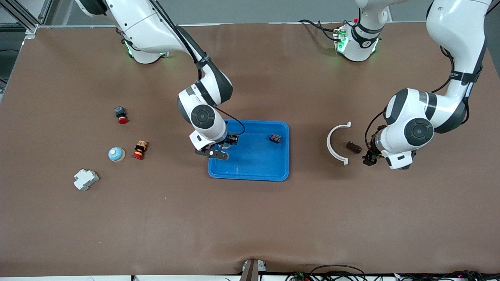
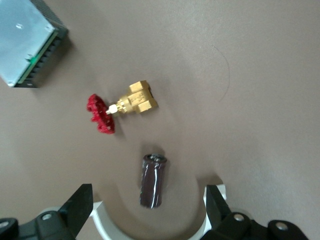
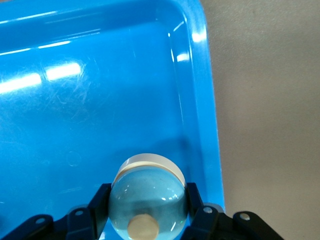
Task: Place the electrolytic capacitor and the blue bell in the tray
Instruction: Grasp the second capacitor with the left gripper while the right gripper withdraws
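Right end effector (image 3: 147, 220) clamps blue bell (image 3: 148, 197) over tray (image 3: 100, 100); left end effector (image 2: 150, 212) gapes above capacitor (image 2: 152, 181).

The right arm is stretched from its base toward the middle of the bench, its wrist bent downward, and the right gripper (image 1: 221, 148) is held low with the jaws clamped shut on a load. The left arm is folded back on itself, the left gripper (image 1: 369, 159) carried low with its jaws spread wide
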Tool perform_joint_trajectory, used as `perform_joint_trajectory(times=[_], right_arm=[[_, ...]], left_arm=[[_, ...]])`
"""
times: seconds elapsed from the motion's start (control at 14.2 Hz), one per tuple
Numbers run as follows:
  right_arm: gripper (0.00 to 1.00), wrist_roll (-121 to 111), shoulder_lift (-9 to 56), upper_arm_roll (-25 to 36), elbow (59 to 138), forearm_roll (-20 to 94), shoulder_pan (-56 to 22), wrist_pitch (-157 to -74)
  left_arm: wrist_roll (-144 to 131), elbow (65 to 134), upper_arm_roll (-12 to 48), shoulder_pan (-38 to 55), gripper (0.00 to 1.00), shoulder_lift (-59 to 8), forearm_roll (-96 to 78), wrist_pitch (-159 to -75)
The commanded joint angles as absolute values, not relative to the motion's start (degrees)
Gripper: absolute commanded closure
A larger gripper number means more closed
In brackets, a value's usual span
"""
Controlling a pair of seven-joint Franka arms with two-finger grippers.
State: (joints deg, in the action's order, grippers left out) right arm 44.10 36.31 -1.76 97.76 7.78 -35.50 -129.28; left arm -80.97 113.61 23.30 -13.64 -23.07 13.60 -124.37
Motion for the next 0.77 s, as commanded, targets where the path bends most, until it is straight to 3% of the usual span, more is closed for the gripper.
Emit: perform_joint_trajectory(times=[0.0, 0.49, 0.63, 0.7], right_arm=[[0.9, 43.95, 37.7, -1.23, 95.89, 8.79, -36.65, -129.11], [0.89, 43.59, 38.93, -1.23, 95.71, 8.7, -37.18, -129.81], [0.89, 43.59, 39.2, -1.23, 95.71, 8.7, -37.53, -130.95], [0.88, 43.59, 39.29, -1.23, 95.8, 8.7, -37.62, -130.96]], left_arm=[[-80.95, 117.41, 23.73, -14.76, 0.06, -23.99, 14.94, -131.03], [-81.39, 119.7, 23.64, -14.59, 0.22, -27.77, 15.82, -136.05], [-81.39, 120.32, 23.64, -14.68, 0.46, -27.95, 16.34, -136.58], [-81.39, 120.41, 23.64, -14.68, 0.53, -28.12, 16.7, -136.58]])
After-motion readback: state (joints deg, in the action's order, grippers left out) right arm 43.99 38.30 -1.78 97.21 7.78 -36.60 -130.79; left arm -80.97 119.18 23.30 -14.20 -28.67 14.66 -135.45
